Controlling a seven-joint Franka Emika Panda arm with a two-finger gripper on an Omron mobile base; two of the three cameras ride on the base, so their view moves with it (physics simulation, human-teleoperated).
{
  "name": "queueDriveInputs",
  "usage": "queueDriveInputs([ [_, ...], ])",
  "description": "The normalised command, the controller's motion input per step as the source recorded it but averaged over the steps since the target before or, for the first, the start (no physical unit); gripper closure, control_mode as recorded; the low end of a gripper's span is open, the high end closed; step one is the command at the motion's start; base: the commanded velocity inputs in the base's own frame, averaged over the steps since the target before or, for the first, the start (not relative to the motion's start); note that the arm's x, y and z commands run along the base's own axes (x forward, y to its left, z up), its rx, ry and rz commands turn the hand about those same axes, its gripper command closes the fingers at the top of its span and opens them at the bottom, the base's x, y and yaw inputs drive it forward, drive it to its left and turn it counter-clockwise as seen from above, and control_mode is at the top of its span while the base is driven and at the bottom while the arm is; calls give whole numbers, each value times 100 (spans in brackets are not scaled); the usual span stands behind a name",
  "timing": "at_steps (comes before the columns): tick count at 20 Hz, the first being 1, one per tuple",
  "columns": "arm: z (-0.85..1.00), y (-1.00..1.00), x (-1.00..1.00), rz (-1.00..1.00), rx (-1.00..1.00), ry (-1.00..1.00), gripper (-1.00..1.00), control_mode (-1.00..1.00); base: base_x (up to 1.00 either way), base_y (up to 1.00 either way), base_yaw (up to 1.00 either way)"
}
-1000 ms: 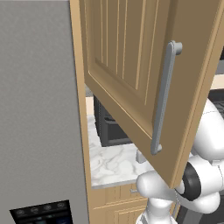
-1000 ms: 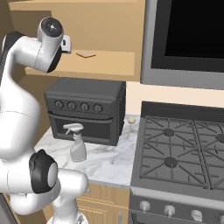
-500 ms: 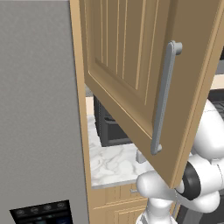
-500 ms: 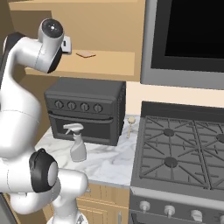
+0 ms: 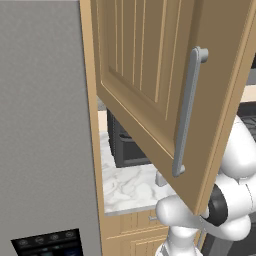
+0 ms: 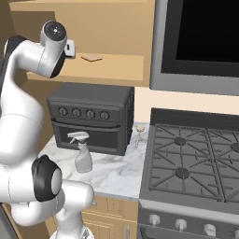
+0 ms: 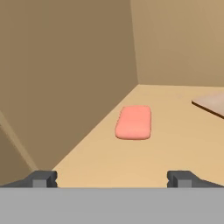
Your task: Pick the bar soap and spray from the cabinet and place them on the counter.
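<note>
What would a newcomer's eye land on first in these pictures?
In the left base view, the open cabinet door with its long grey handle. In the hand view, the pink bar soap lies flat on the cabinet shelf, ahead of the open claw. In the right base view, the spray bottle stands on the marble counter before a dark toaster oven.

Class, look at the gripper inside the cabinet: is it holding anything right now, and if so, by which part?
Nothing is held. The gripper is open, its fingertips wide apart over the cabinet shelf, short of the pink bar soap lying flat ahead. The spray stands on the counter.
</note>
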Motion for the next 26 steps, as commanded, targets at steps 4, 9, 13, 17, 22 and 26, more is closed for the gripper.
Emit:
queueDriveInputs([
  [4,-12,0,15,0,0,3,-100,-100,0,0,0],
  [9,-12,3,18,0,0,3,-100,-100,0,0,0],
  [13,-7,7,22,0,0,3,-100,-100,0,0,0],
  [17,0,14,26,0,0,3,-100,-100,0,0,0],
  [22,0,13,26,0,0,3,-100,-100,0,0,0],
  [26,0,3,23,0,0,1,-100,-100,0,0,0],
])
